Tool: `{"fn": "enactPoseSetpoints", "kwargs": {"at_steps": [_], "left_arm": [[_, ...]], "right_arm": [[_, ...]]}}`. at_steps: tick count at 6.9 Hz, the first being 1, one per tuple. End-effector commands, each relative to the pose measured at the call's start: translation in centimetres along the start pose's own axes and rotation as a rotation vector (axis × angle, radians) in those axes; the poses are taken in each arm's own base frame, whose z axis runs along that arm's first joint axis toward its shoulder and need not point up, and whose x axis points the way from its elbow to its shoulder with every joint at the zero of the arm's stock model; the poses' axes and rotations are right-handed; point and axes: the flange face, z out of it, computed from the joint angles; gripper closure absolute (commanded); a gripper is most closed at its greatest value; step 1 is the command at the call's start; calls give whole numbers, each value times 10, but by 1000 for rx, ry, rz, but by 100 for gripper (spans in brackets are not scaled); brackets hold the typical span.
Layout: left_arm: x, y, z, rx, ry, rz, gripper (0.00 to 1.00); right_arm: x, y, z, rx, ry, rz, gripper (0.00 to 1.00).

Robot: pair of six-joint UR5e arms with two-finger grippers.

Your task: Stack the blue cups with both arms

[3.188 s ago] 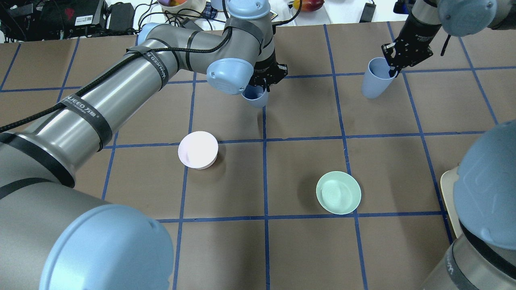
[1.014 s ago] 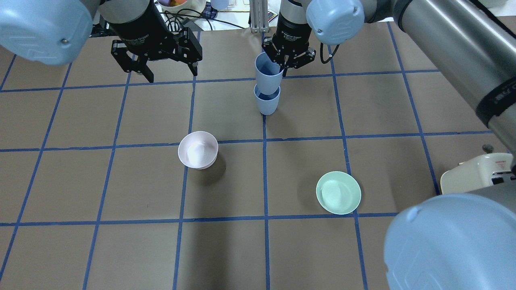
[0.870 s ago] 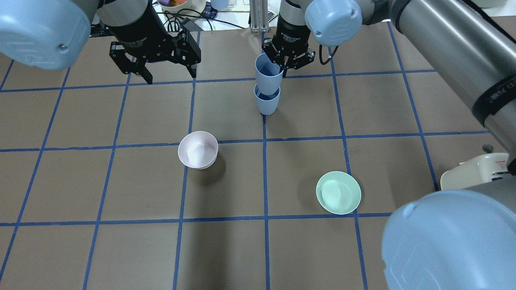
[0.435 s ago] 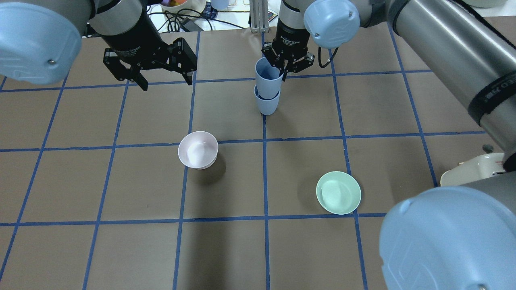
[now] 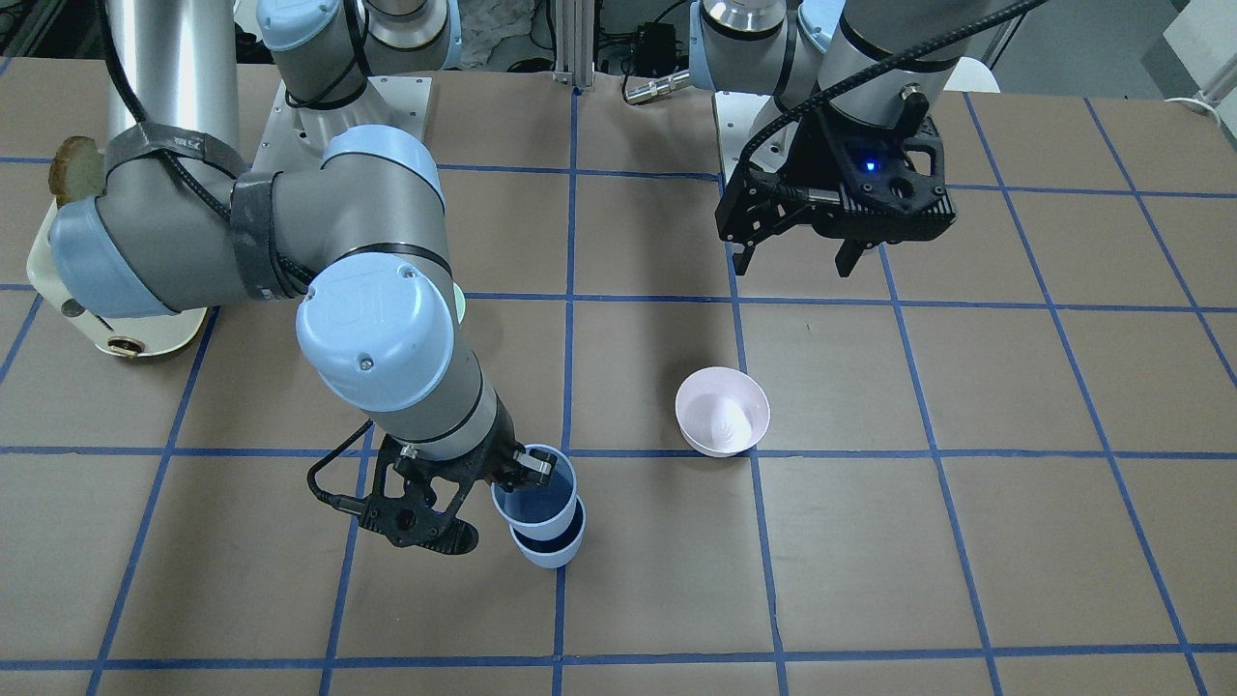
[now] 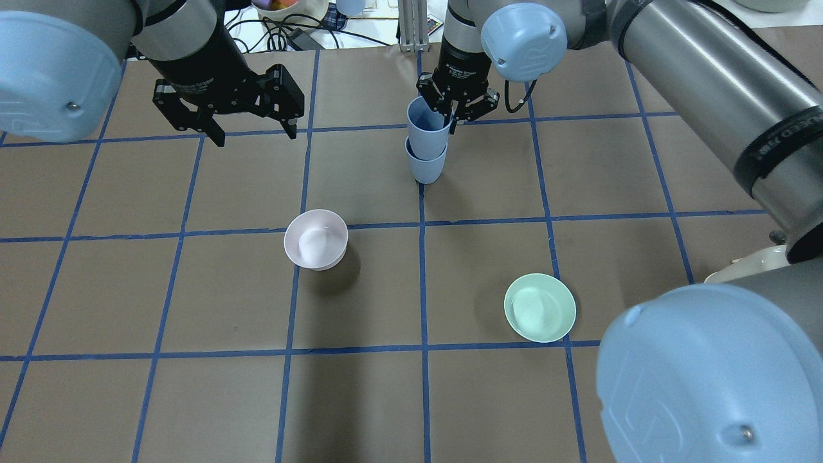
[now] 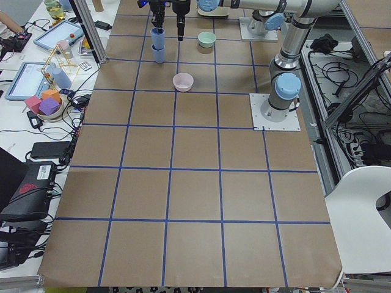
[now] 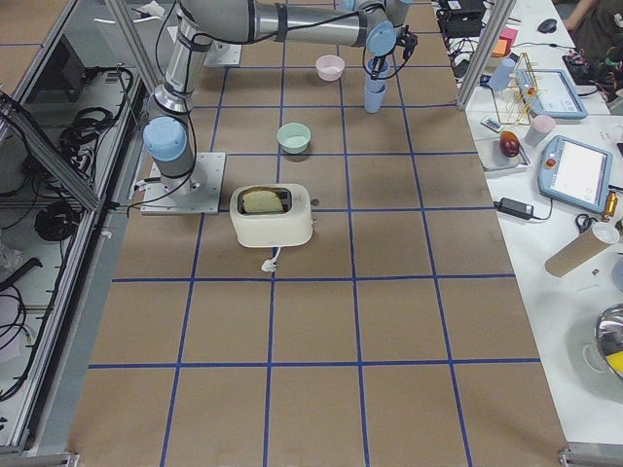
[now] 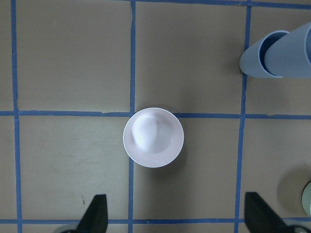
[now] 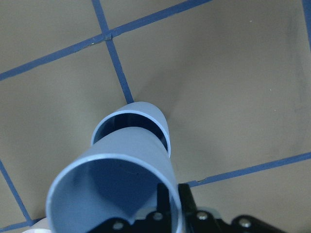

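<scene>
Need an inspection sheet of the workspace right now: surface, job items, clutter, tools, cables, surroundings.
Surface: brown table with blue tape grid.
Job's things: upper pale blue plastic cup partly nested in the lower pale blue plastic cup, standing on the table.
Clutter: pale pink bowl, mint-green bowl, cream toaster holding a bread slice.
Tools: right tool shut on the upper cup's rim; left tool open, empty, above the table.
Cables: black cable loops at the right wrist, clear of the cups.
Surroundings: tablet and small items on the side bench.
</scene>
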Motion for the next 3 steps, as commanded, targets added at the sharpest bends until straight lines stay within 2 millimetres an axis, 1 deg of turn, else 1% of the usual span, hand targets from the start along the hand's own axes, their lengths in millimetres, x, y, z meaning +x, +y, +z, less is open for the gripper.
{"fn": "enactPoseSetpoints", "kwargs": {"at_steps": [1, 2, 3], "left_arm": [[-2, -1, 1, 2, -1, -2, 0], [-2, 0, 0, 3, -2, -4, 0], [-2, -1, 1, 2, -3, -4, 0]], "right_arm": [[0, 0, -4, 13, -2, -1, 0], [2, 2, -15, 28, -1, -1, 0], [12, 5, -42, 55, -13, -6, 0]]}}
